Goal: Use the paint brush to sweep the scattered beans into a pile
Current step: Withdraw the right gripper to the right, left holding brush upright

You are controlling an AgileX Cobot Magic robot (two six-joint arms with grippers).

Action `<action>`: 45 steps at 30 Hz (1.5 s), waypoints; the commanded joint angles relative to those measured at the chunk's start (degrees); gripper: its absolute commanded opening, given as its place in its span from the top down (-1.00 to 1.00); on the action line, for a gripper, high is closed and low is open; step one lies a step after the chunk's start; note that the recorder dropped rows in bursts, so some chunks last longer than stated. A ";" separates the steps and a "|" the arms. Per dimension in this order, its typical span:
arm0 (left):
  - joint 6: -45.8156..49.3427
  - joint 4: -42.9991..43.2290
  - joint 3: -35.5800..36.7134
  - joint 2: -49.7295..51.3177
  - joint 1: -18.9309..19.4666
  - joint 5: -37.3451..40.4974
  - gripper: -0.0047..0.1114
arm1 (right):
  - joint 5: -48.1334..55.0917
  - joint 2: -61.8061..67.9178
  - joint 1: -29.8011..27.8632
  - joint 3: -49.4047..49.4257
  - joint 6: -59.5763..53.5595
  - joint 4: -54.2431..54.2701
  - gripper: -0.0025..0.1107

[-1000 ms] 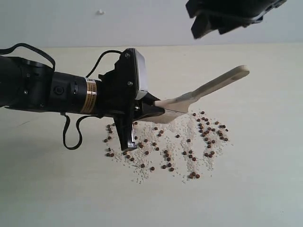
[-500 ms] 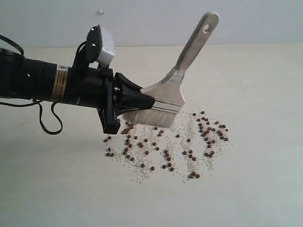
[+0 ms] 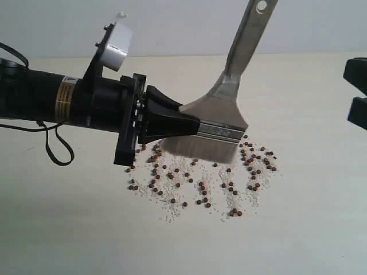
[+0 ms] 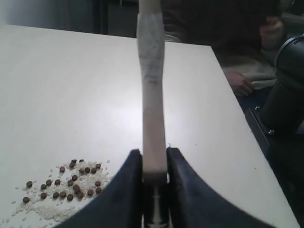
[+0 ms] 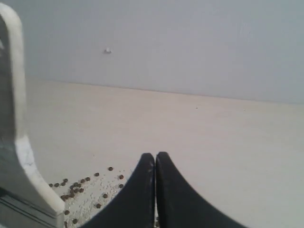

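Observation:
My left gripper point(image 3: 192, 127) reaches in from the left, shut on the silver ferrule of the paint brush point(image 3: 221, 114). The brush stands nearly upright, its cream handle rising past the top edge and its whitish bristles point(image 3: 200, 149) hanging just over the far side of the beans point(image 3: 200, 186). These reddish-brown beans lie scattered among white grains in a broad patch wider than the brush, not heaped into a pile. In the left wrist view the fingers point(image 4: 135, 164) clamp the brush point(image 4: 152, 71), with beans point(image 4: 66, 185) beside them. My right gripper point(image 5: 155, 156) is shut and empty, with the brush point(image 5: 14, 118) and beans point(image 5: 80, 187) visible to one side.
The pale tabletop point(image 3: 309, 229) stretches around the bean patch, with a light wall behind it. A dark part of the right arm point(image 3: 356, 97) shows at the right edge of the exterior view. The left wrist view shows the table's edge point(image 4: 242, 128) and a person's hand point(image 4: 240, 85) beyond it.
The brush swung from lying low to nearly upright and rose over the beans with my left gripper. The right arm left the top of the view and now shows at the right edge.

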 commanded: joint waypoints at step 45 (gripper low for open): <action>-5.00 11.04 1.07 -0.28 9.54 -4.55 0.92 | 45.74 34.27 -20.10 -8.96 -118.54 96.04 0.96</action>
